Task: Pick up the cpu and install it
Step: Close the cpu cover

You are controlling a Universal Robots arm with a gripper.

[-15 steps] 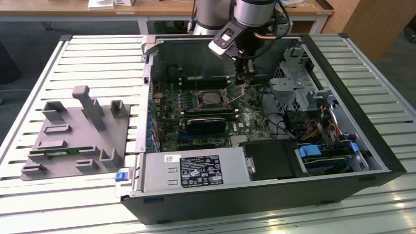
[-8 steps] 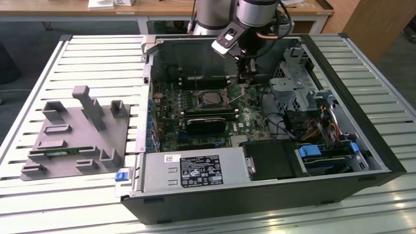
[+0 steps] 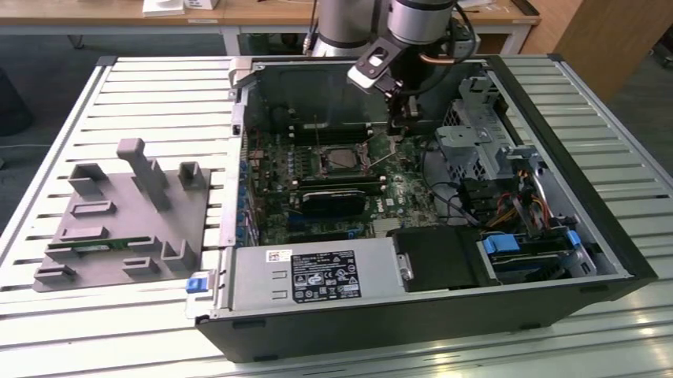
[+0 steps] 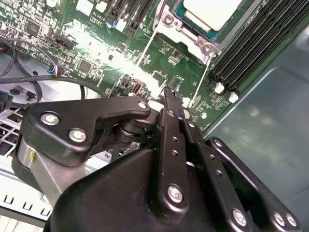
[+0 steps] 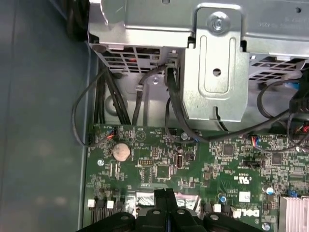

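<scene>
The cpu (image 4: pixel 210 11), a flat chip with a pale silver top, lies inside the metal socket frame (image 4: pixel 189 37) on the green motherboard (image 4: pixel 159 63). In the exterior view the cpu (image 3: pixel 336 160) sits mid-board inside the open computer case. My gripper (image 3: pixel 398 132) hangs just above the board, beside the socket on the exterior view's right. Its black fingers (image 4: pixel 170 104) are pressed together with nothing seen between them. In the first wrist view my gripper (image 5: pixel 165 194) points down at the board near a coin cell (image 5: pixel 120 152). A thin wire lever (image 4: pixel 197 94) runs close by the fingertips.
The open case (image 3: pixel 589 236) lies on a slatted table (image 3: pixel 158 94). A metal drive cage (image 3: pixel 474 142) and cables (image 5: pixel 174 106) crowd the exterior view's right. A power supply (image 3: pixel 315 276) fills the case front. A grey fixture (image 3: pixel 126 213) holding a green memory stick (image 3: pixel 100 246) stands on the exterior view's left.
</scene>
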